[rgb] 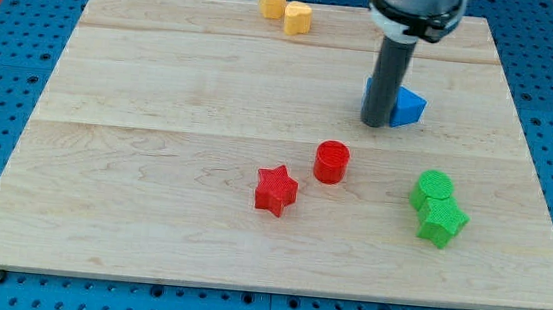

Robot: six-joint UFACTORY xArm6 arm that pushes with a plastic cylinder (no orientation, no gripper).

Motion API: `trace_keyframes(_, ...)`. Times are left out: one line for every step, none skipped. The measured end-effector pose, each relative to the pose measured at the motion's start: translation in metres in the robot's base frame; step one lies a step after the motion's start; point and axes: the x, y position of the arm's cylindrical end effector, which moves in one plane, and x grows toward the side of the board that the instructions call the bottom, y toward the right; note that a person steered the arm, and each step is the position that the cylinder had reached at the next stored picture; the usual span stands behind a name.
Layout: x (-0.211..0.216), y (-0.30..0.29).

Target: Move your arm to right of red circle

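The red circle (332,162) stands upright near mid-board, bare wood to its right up to the green blocks (436,208). Red star (276,190) lies lower left. My tip (377,123), a bare rod grasping nothing, sits above-right, against the blue blocks (405,107).

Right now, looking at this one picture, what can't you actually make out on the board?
- Blue blocks, camera view: the rod hides their left part, so their number and shape are unclear.
- My tip: whether it touches the blue is unclear.
- Arm, top edge: cut off above the rod.
- Green blocks: pressed together; the far one's shape is partly hidden.
- Yellow blocks: too small to tell if they touch.
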Motion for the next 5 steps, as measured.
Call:
trace_keyframes(0.0,-0.041)
trace_keyframes(0.0,-0.078)
trace_keyframes(0.0,-0.112)
trace_keyframes(0.0,-0.124)
trace_keyframes(0.0,-0.124)
